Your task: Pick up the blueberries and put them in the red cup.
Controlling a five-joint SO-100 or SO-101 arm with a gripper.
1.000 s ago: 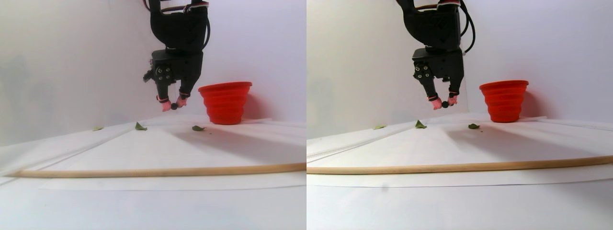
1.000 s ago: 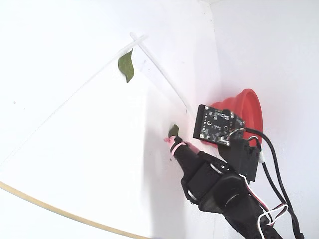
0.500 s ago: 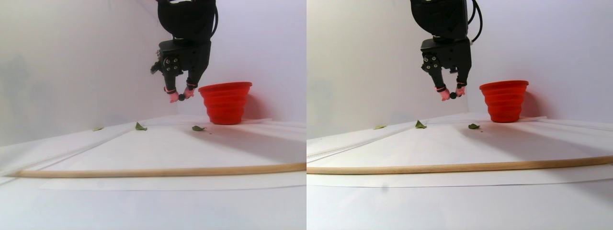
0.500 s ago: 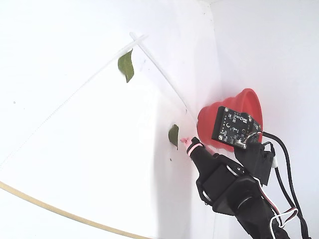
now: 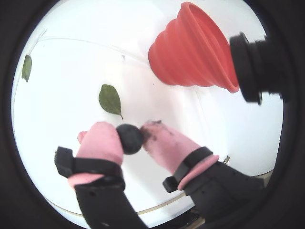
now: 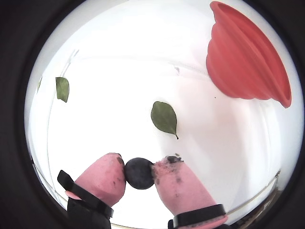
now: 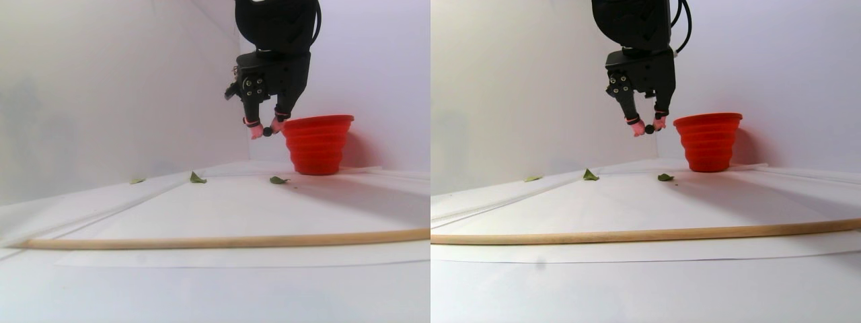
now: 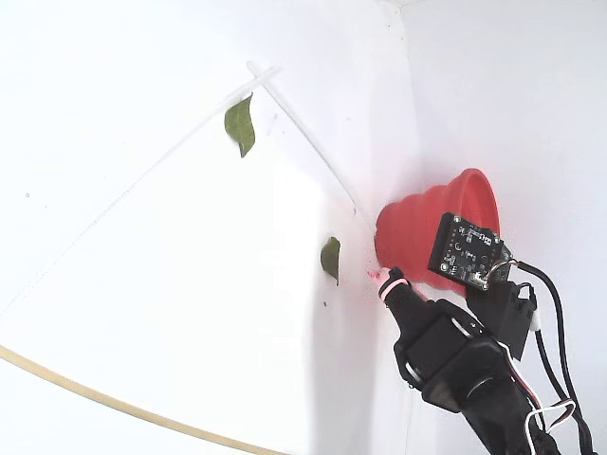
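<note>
In both wrist views we see mostly the outer ribbed wall of the red cup (image 5: 193,52) (image 6: 243,62), so most of its inside stays hidden. In one wrist view a black camera housing (image 5: 259,67) at 2 o'clock covers part of the rim. The finger pads cover both sides of the blueberry (image 6: 139,173). In the fixed view the arm (image 8: 465,365) hides the berry, and a circuit board (image 8: 467,250) covers part of the cup. The arm's upper part runs off the top of the stereo pair.
</note>
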